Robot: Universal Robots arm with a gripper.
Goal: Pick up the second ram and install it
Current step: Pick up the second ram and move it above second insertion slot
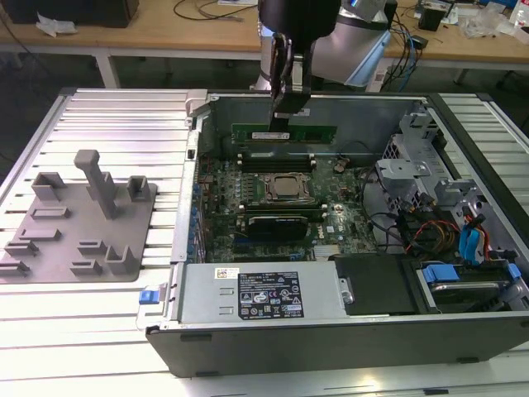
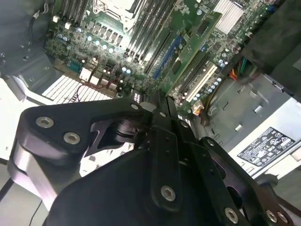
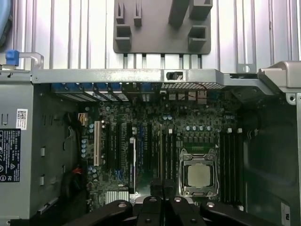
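In the exterior view, the second ram [image 1: 310,133] is seen clamped between the fingers of the gripper [image 1: 282,118], which are closed on it at about its middle. The green stick is held level on its long edge, with its white label strip turned toward the near side. It is held over the far part of the open computer case [image 1: 248,335], close to the case's far wall and above the black memory slots [image 1: 277,156] on the far side of the CPU socket [image 1: 287,188]. A small gap is seen between its lower edge and those slots, so it is not seated. A black expansion card [image 1: 277,225] is seen on the near side of the socket. On the ribbed worktop [image 1: 124,116], toward the exterior view's left, a grey fixture tray [image 1: 78,227] is laid, well apart from the stick. In the first wrist view, the fingertips [image 3: 156,187] are shown close together above the motherboard [image 3: 141,141].
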